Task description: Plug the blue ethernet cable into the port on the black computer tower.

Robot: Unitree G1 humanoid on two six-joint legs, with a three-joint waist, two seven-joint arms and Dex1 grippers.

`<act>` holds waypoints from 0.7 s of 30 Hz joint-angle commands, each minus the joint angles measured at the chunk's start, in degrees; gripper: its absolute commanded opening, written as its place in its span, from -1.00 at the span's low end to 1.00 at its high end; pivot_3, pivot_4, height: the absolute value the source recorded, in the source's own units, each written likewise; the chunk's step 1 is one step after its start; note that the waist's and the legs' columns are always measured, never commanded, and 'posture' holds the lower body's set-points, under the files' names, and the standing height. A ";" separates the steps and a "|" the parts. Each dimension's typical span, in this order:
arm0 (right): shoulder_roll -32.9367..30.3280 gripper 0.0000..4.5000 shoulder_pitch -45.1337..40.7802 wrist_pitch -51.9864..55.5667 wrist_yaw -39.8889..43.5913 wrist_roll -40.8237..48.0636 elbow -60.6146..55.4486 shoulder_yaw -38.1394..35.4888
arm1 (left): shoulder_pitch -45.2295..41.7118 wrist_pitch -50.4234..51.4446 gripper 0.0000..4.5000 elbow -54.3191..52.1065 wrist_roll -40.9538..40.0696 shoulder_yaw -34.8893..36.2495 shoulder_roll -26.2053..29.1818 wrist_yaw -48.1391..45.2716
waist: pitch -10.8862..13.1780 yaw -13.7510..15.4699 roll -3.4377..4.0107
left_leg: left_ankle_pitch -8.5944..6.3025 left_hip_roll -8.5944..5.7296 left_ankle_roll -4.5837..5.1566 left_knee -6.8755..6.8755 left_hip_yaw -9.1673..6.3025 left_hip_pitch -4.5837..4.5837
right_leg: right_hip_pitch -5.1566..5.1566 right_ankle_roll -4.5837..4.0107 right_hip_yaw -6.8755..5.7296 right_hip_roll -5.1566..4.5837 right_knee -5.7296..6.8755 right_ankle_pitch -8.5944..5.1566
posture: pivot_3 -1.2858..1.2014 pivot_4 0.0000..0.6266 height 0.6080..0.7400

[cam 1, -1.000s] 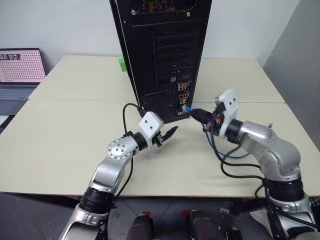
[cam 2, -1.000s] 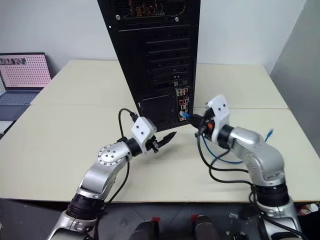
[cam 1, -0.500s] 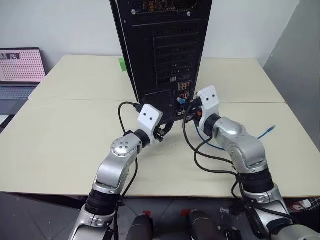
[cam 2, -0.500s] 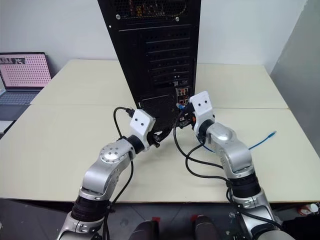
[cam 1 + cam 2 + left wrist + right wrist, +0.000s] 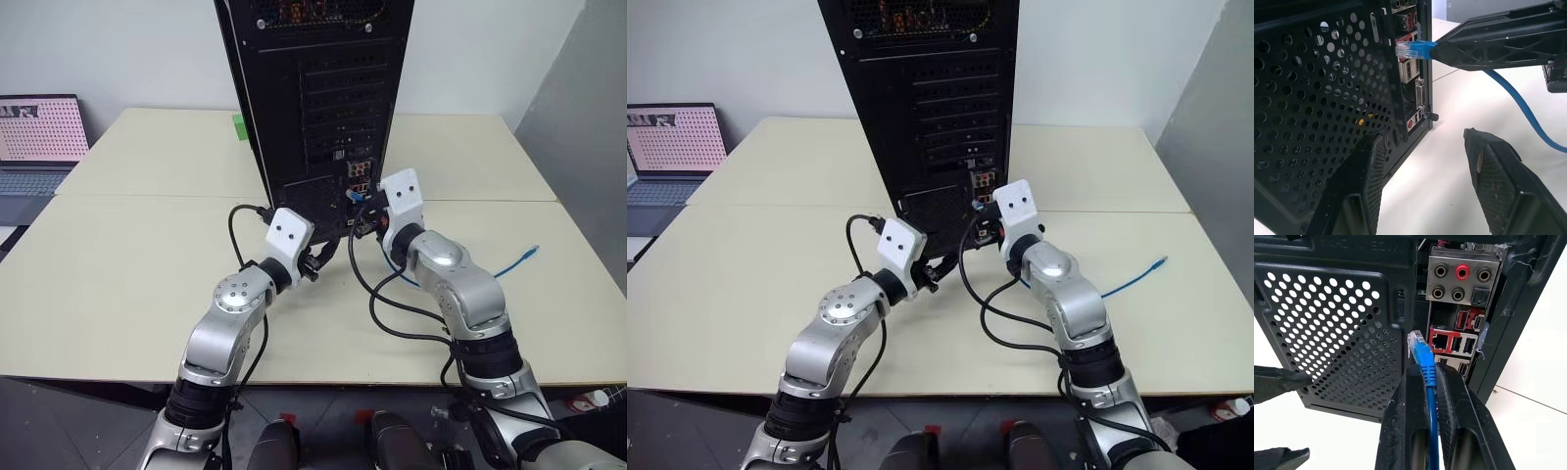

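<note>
table (image 5: 118, 255): cream top, carries everything; the laptop (image 5: 39, 142) sits off at the far left, out of the work.
tower (image 5: 313, 98): black computer tower stands upright at the middle of the table with its rear face turned to the robot, so the sockets are reachable from the front.
cable (image 5: 1132, 279): blue ethernet cable trails loose across the table on the right side, its free end lying near the right edge; the slack looks enough for the plug end to reach.
right gripper (image 5: 1425, 377): clenched on the blue cable just behind the clear plug (image 5: 1415, 340), fingers level and aimed at the socket cluster; the short grip keeps the plug stiff for insertion.
plug: just off the tower's rear, close to the port (image 5: 1440, 340), not yet seated; looks slightly to the side of it.
left gripper (image 5: 1422, 161): roughly half open, holds nothing, hovers beside the perforated grille low on the tower; likely parked there to brace or watch.
</note>
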 commanded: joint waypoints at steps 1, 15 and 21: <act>0.39 -1.00 -1.16 0.28 -0.73 -0.31 -1.74 -1.78 | -0.27 -1.47 0.17 -2.52 -0.12 0.55 -0.15 0.39 | 0.00 -0.01 0.00 | 0.00 0.00 0.00 0.00 0.00 0.00 | 0.00 0.00 0.00 0.00 0.00 0.00 | 0.03 -0.52 1.00; 2.19 -1.00 2.45 5.32 -4.14 -0.91 -9.20 -2.18 | 0.01 -2.60 0.17 -2.05 2.24 0.63 0.39 2.19 | 0.00 0.05 0.00 | 0.00 0.00 0.00 -0.05 0.00 -0.06 | -0.04 0.00 -0.01 0.00 -0.08 -0.01 | 0.03 -0.52 1.00; 5.28 -1.00 2.86 4.57 -7.10 -2.69 -9.07 -1.27 | -0.24 -2.96 0.17 -1.85 2.82 0.73 0.55 2.85 | 0.00 0.02 0.00 | 0.00 0.00 0.00 -0.06 0.00 -0.07 | -0.06 0.00 0.00 0.00 -0.08 -0.01 | 0.03 -0.52 1.00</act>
